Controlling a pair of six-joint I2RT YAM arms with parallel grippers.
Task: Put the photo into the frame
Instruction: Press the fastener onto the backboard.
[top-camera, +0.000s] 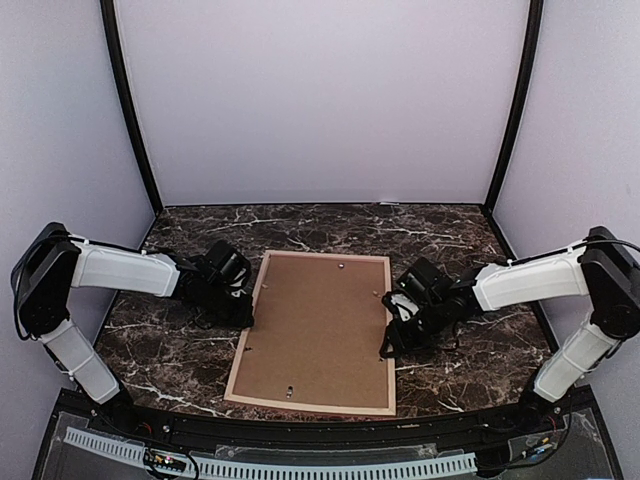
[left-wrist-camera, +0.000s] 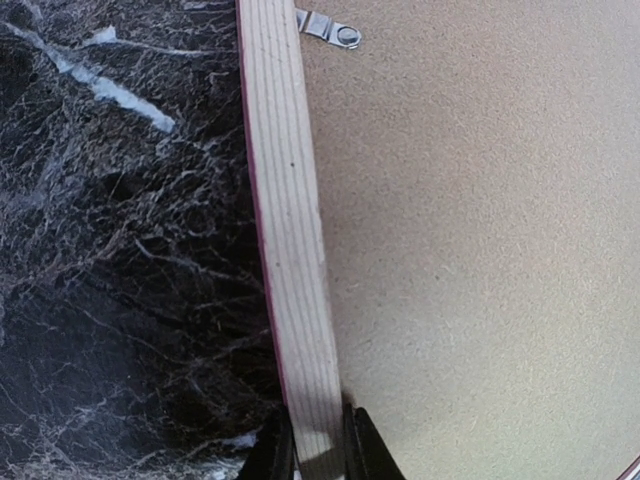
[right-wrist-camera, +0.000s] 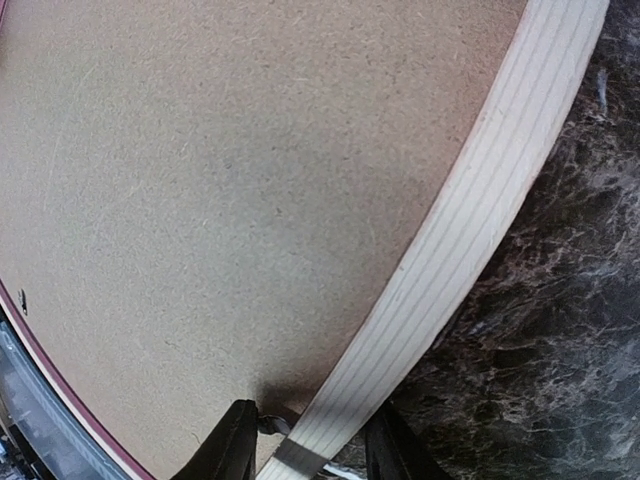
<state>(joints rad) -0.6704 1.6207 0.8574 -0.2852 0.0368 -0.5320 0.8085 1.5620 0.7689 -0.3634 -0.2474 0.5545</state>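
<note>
Left jaws clamp a pale wood rail of the frame (left-wrist-camera: 290, 250); right jaws straddle the opposite rail, open, not gripping. It lies face-down on the bench (top-camera: 500, 360), brown backing panel (top-camera: 315, 325) up.

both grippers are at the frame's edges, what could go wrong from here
1. The left gripper pinches the thin pale wooden picture frame only with its fingertips; a lift might make it slip or twist.
2. The right gripper straddles the opposite rail with gaps showing; lifting now would likely be one-sided.
3. If the frame tilts, the brown hardboard backing panel could shift.
</note>
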